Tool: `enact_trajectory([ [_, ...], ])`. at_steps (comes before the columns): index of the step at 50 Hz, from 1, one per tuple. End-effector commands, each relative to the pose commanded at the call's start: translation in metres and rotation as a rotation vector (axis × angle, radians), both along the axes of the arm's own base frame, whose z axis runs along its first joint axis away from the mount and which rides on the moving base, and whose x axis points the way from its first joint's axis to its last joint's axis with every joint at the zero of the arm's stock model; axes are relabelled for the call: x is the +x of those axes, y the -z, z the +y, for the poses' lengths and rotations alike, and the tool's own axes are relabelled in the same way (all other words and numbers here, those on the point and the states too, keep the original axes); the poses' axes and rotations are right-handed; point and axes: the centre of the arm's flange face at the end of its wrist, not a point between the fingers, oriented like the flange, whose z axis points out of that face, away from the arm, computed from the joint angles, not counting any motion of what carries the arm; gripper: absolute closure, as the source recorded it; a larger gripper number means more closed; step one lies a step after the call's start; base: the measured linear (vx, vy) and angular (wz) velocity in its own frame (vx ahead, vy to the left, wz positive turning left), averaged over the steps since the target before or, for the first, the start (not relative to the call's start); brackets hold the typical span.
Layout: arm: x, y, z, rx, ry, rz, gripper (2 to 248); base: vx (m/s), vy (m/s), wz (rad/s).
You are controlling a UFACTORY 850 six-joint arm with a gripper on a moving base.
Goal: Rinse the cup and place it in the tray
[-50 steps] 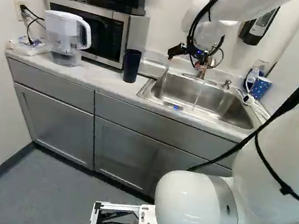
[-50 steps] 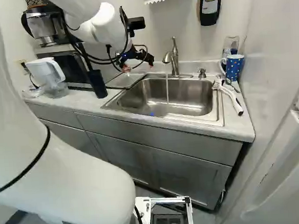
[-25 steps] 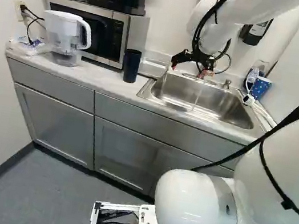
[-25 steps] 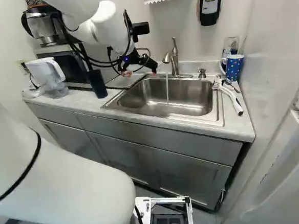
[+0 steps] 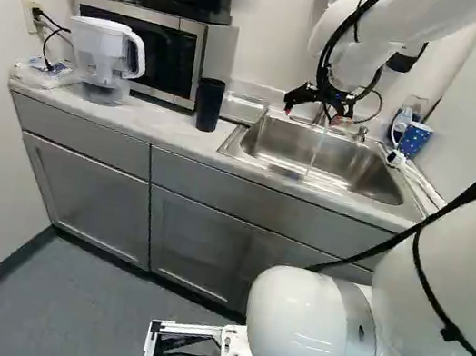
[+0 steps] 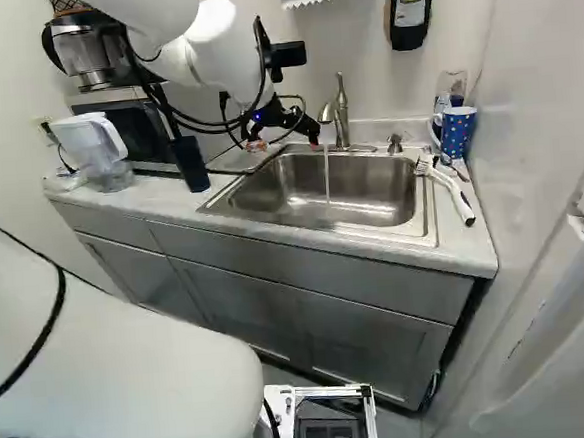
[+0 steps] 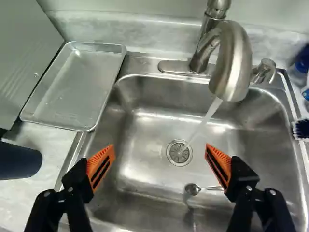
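My gripper (image 5: 316, 116) hangs over the back left part of the sink (image 5: 355, 194), its fingers wide apart. In the wrist view the gripper (image 7: 160, 149) is open with nothing between its orange pads; the sink (image 7: 145, 169) lies beneath. A dark, tall cup (image 5: 208, 105) stands upright on the counter left of the sink; the wrist view shows part of this cup (image 7: 19, 161) beside the left finger. The shallow metal tray (image 7: 72, 87) lies flat between the microwave and the sink. Water runs from the faucet (image 7: 231, 63) towards the drain (image 7: 179, 152).
A spoon (image 7: 193, 189) lies in the sink. Right of the sink stand a blue dotted mug (image 6: 456, 132) and a white-handled brush (image 6: 456, 195). The microwave (image 5: 163, 54) and a water pitcher (image 5: 106, 63) are on the left part of the counter. A soap dispenser (image 6: 411, 8) hangs on the wall.
My arm and gripper have moved to the right in both base views, further over the sink, with the fingers staying apart. The base, cup and mug have not shifted.
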Motion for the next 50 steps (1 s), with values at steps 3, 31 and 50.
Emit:
enact_trajectory([
  [3,-0.002,0.000,-0.003,0.000,0.009,-0.001,3,0.000,0.000,0.000],
  [31,-0.013,0.001,-0.021,-0.001,0.058,-0.003,3,0.000,0.000,0.000],
  [50,-0.013,0.001,-0.021,-0.001,0.058,-0.003,3,0.000,0.000,0.000],
])
